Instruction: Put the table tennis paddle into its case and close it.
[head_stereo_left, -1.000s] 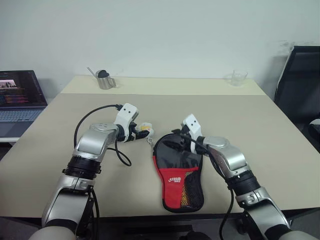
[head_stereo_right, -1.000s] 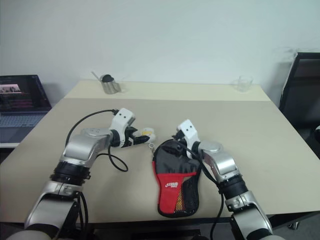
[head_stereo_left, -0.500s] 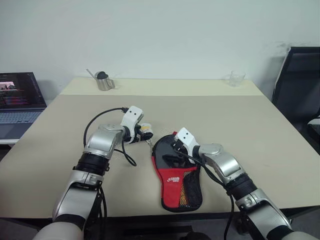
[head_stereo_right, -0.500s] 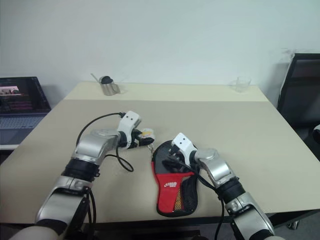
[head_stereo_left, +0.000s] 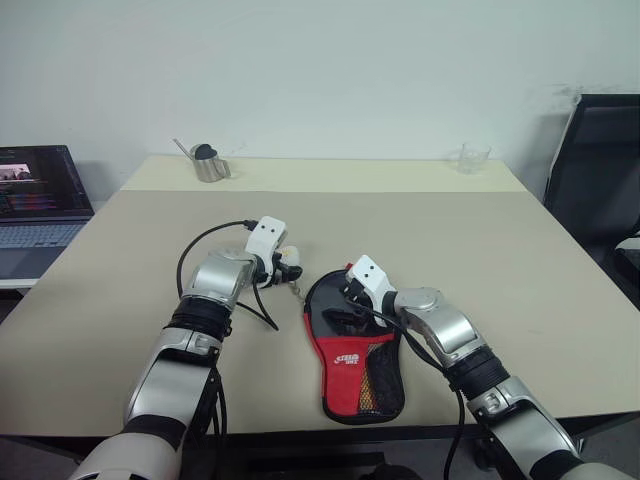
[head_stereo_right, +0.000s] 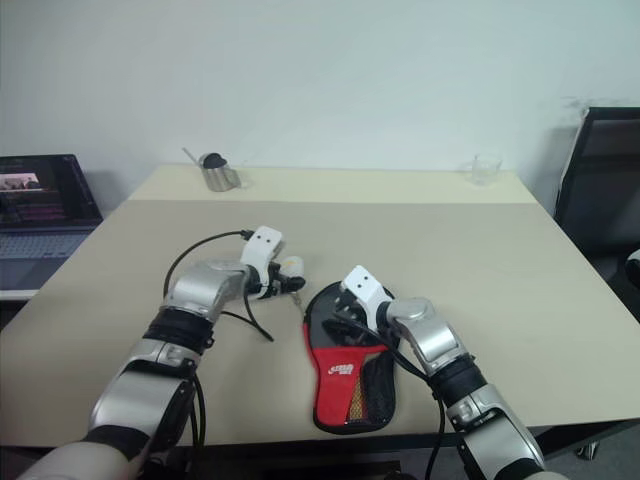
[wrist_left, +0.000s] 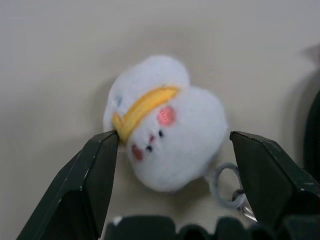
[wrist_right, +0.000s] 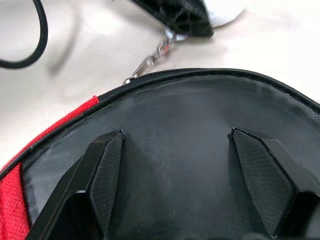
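Left wrist view: white-yellow charm (wrist_left: 162, 122) lying on table (head_stereo_left: 480, 250) between spread fingers (wrist_left: 95, 170) of left gripper (wrist_left: 175, 155), one tip touching its yellow band, small metal ring (wrist_left: 225, 185) trailing off it, details lost in head views. Right wrist view: right gripper (wrist_right: 185, 165) spread wide, both tips resting on black round part of case (head_stereo_left: 355, 340), zip edge closed along rim, chain (wrist_right: 150, 62) running from zip toward charm. Head views: case flat near front table edge, red part toward robot; paddle not visible, cannot tell what's inside; metal cup (head_stereo_left: 210, 163) and glass (head_stereo_left: 473, 157) at far edge.
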